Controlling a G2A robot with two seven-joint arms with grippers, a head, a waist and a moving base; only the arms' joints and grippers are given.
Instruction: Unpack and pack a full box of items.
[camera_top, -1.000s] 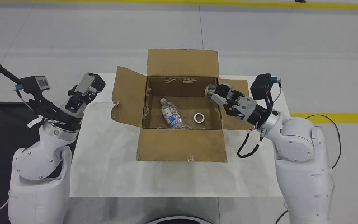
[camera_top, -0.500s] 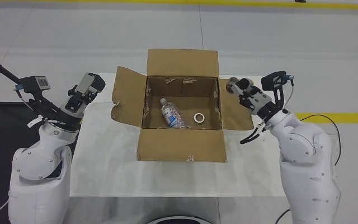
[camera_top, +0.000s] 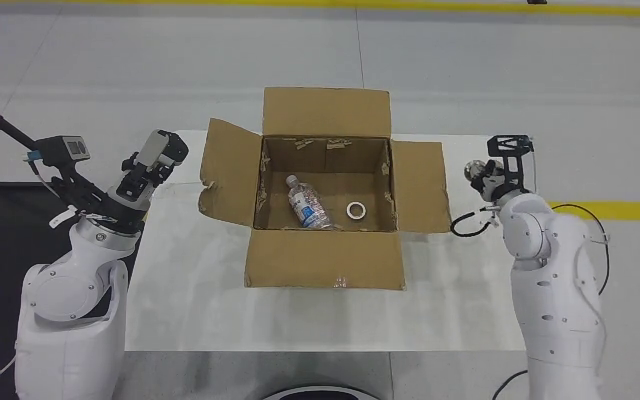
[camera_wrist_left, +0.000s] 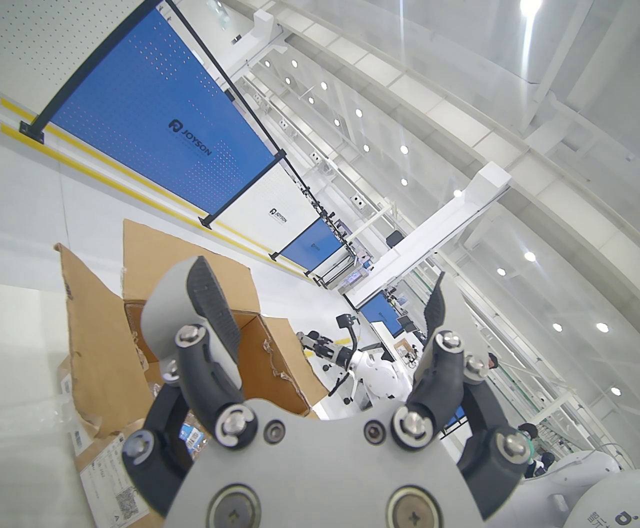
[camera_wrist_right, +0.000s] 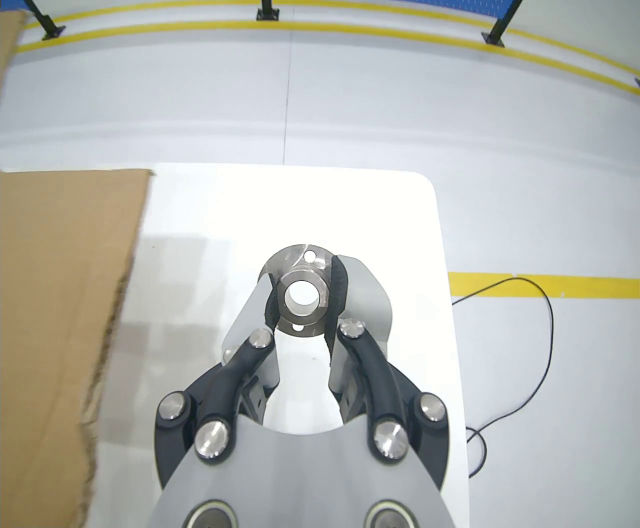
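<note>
An open cardboard box (camera_top: 325, 262) stands mid-table with its flaps spread. Inside lie a clear plastic bottle (camera_top: 306, 203) and a small tape roll (camera_top: 354, 210). My right gripper (camera_wrist_right: 302, 297) is shut on a round metal flange (camera_wrist_right: 299, 272) with a hollow hub, held over the white table right of the box's right flap (camera_wrist_right: 55, 310); the same gripper (camera_top: 480, 178) sits by the table's right edge in the top view. My left gripper (camera_wrist_left: 320, 295) is open, tilted upward left of the box (camera_wrist_left: 150, 300), nothing between its fingers.
The white table (camera_top: 200, 290) has bare room left and right of the box. Its rounded far right corner (camera_wrist_right: 425, 185) is close to the right gripper. A black cable (camera_wrist_right: 530, 350) trails on the floor beyond that edge.
My right gripper has carried the metal flange out of the box, rightward over the right flap to the table's right edge. The left arm has not moved.
</note>
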